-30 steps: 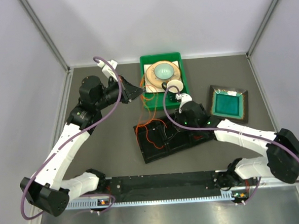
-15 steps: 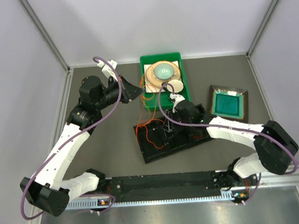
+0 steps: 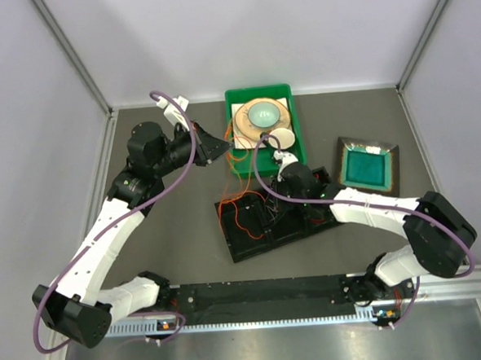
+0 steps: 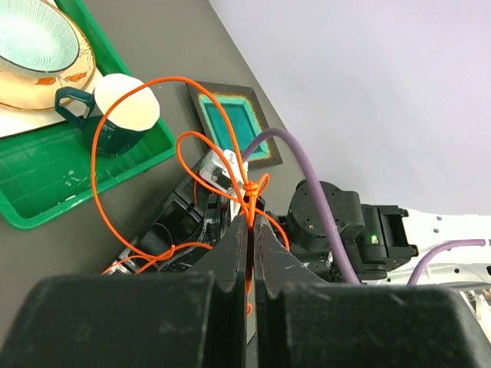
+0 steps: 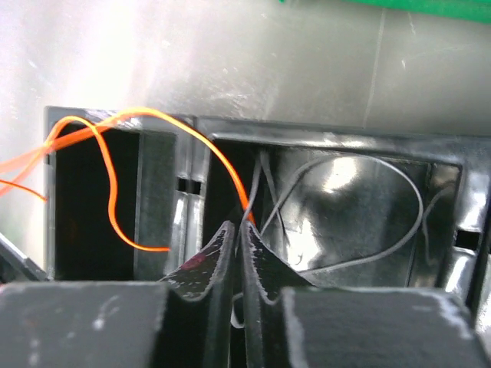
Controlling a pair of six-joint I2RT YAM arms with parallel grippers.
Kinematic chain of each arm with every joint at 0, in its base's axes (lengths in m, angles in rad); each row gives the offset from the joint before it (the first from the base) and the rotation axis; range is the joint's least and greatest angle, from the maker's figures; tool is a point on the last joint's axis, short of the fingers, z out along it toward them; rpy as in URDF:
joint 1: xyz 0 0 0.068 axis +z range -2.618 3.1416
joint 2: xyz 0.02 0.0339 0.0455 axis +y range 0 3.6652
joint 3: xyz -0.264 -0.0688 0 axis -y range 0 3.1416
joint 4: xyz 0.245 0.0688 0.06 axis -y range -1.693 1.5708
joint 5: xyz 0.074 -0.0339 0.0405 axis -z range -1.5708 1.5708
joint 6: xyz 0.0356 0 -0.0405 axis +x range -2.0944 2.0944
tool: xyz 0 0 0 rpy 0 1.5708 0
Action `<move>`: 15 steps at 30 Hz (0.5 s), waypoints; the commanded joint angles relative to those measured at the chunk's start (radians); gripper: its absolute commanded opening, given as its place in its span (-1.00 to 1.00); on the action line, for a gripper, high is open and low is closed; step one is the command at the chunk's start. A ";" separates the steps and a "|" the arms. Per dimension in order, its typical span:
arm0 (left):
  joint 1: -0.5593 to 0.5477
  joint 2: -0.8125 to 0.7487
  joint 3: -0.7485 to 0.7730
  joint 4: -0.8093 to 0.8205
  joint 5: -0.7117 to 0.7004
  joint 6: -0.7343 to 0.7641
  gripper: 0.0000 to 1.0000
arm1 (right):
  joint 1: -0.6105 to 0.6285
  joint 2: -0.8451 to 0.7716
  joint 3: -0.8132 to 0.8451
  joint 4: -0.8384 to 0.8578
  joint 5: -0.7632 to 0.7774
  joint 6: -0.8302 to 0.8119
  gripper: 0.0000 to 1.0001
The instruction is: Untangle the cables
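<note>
Two pincers share one thin orange cable (image 4: 251,186). Your left pincer (image 4: 249,222) is clamped shut on it just short of a small knot, beside the green plastic tray (image 4: 69,178). From there the strand runs down to your right pincer (image 5: 239,226), which is pinched on it inside the black compartment tray (image 5: 322,132).

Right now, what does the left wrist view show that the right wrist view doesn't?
Left wrist only: the mug, the teal dish and a knot in the orange cable. Right wrist only: the pale grey cable looping inside a compartment of the black tray. Both: the orange cable pinched in that arm's closed jaws.
</note>
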 commanded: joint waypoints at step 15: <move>-0.001 -0.014 0.025 0.036 -0.016 0.012 -1.00 | 0.012 0.028 -0.015 -0.052 0.148 -0.075 -1.00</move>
